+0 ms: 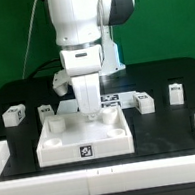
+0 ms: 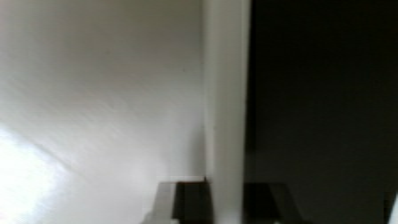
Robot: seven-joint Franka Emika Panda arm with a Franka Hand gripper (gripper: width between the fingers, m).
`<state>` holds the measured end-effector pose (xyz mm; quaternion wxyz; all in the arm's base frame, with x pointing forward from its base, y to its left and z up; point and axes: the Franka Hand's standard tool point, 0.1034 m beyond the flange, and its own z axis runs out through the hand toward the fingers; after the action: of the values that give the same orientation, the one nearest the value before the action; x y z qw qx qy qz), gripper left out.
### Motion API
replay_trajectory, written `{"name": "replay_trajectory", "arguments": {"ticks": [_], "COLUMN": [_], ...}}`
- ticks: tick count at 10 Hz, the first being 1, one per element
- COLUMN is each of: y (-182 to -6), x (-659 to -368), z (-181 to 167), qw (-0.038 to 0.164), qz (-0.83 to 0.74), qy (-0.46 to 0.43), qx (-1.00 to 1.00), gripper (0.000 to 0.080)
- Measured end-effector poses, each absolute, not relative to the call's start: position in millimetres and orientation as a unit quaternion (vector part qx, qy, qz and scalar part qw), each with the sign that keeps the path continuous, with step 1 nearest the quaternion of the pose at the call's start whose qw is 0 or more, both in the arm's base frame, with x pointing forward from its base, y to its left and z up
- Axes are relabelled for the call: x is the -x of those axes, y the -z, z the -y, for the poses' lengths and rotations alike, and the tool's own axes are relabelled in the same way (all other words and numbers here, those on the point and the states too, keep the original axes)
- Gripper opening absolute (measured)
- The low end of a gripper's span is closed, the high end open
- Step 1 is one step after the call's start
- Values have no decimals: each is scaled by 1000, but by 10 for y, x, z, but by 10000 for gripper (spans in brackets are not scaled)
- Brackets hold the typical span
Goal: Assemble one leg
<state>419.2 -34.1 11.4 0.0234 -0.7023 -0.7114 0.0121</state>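
— Black table (image 1: 9, 93), green backdrop. Where does each leg sit?
— All four stand on the table beside the white tray (image 1: 52, 148): outer nine-o'clock leg (image 1: 14, 115), inner nine-o'clock leg (image 1: 47, 112), inner three-o'clock leg (image 1: 142, 101), outer three-o'clock leg (image 1: 175, 93).
— And the gripper (image 1: 88, 112)?
— It hangs low over the tray's twelve-o'clock side. In the wrist view its dark fingers (image 2: 187, 205) flank a white edge; most likely they clamp it.

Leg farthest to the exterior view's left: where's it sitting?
Exterior view, far left: the leg stands on the black table; nearest is a second leg, then the white tray-like piece toward the view's right.
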Motion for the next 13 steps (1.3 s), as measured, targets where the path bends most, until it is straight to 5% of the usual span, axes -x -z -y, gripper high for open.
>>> {"name": "replay_trajectory", "arguments": {"ticks": [6,9,13], "y": [-114,-114,-116], "x": [-4790,-4882,-4884], "z": [-397,-791,-900], "qw": [13,11,13], "qz": [687,685,695], "qy": [20,33,29], "qx": [726,727,719], "gripper": [61,61,61]}}
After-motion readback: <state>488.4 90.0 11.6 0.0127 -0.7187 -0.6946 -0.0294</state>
